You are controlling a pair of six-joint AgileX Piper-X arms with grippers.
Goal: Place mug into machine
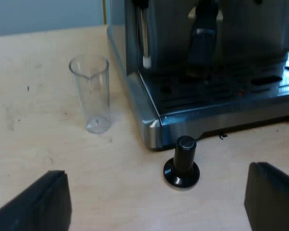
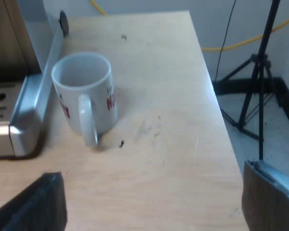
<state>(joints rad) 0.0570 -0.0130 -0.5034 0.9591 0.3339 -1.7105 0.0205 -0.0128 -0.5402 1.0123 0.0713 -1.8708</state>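
White mug (image 2: pixel 84 94) is standing upright on the tabletop (image 2: pixel 173 144), just beside the espresso machine (image 2: pixel 24 108). Left jaws and right jaws are hanging wide apart, gripping nothing. A careless reach risks tipping it against the machine.

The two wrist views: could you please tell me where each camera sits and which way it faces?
Left wrist view: on the left arm, looking down and forward at the front of the steel espresso machine, a clear measuring glass and a black-knobbed tamper; open left gripper nearest.
Right wrist view: on the right arm, looking down at a white mug with red lettering beside the machine's base; open right gripper nearest.
Shared: the machine and the pale wooden table.
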